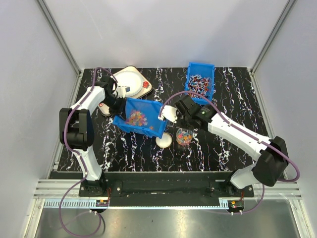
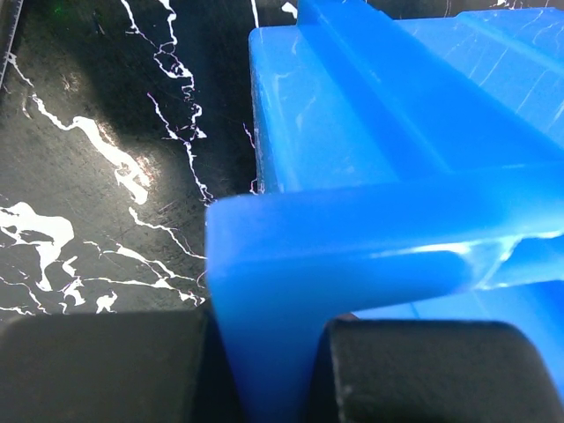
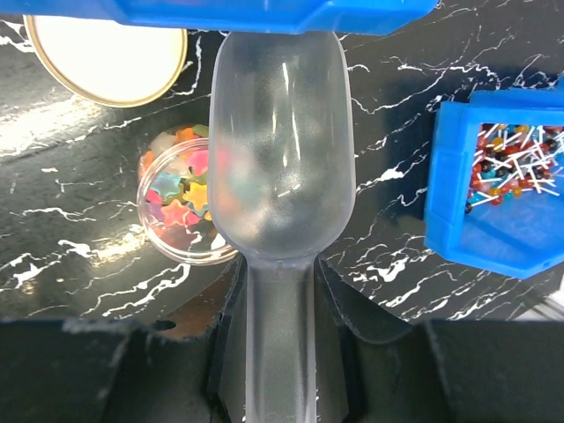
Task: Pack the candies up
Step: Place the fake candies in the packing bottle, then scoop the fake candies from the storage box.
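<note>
Finds candies heaped in a blue bin, its rim pinched by the left gripper. Notes right gripper clamped on a clear scoop over a part-filled jar (lid alongside), scoop masking part of the jar. Records second bin of lollipops nearby.

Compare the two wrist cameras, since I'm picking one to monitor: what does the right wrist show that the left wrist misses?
Only right wrist: the right gripper clamping a clear scoop near a jar of candies, a white lid, and a second bin of lollipops. Only left wrist: the left gripper pinching the rim of the blue bin. Both: that blue bin and the marbled table.
</note>
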Robot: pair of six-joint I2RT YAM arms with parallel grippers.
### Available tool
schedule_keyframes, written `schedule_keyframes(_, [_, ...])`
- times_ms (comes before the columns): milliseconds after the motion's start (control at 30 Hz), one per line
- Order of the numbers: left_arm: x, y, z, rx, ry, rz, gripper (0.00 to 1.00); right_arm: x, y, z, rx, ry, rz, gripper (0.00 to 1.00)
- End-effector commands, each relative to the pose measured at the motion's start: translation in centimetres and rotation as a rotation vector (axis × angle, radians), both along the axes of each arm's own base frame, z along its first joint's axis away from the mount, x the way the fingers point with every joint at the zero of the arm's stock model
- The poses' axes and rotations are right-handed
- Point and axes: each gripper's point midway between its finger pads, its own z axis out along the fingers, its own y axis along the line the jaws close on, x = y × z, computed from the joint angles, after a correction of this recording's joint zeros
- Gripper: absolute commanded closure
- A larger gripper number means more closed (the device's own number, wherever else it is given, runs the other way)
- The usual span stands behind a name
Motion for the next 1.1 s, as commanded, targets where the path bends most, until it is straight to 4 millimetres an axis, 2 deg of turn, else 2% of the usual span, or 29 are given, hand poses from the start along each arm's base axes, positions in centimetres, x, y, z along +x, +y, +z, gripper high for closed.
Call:
schedule_keyframes(0, [0.1,-1.6,2.6,-0.098,-0.056,-0.011,1.0,0.2,2.7,3.8,0.163,-0.048,0.028,1.0])
schedule_keyframes(300, [0.1,-1.6,2.5,-0.095,-0.051,-0.01,1.0,0.8,2.5,5.4,0.202,-0.107,0.002,1.0])
schedule_keyframes(433, [0.1,-1.5,2.4,-0.088,-0.05,-0.006,1.0,1.3,0.1,5.3,0.092,-0.166,-0.025,1.0])
schedule_keyframes(467, [0.1,-1.4,2.4,-0.087,-0.052,-0.006,1.0,1.1,-0.5,4.9,0.065,-0.173,-0.024,1.0])
schedule_keyframes(600, [0.1,-1.4,2.3,-0.085,-0.05,-0.004,1.0,0.0,-3.1,5.8,-0.007,-0.204,-0.027,1.0])
schedule_keyframes(733, [0.2,-1.4,2.1,-0.085,-0.041,-0.001,1.0,-0.6,-4.8,6.6,-0.05,-0.224,-0.029,1.0])
schedule_keyframes(867, [0.2,-1.3,1.8,-0.075,-0.034,0.003,1.0,-0.7,-5.0,8.5,-0.037,-0.256,-0.021,1.0])
schedule_keyframes(1067, [-0.2,-1.8,1.8,-0.103,-0.003,-0.015,1.0,-0.5,-3.5,10.1,0.045,-0.261,-0.005,1.0])
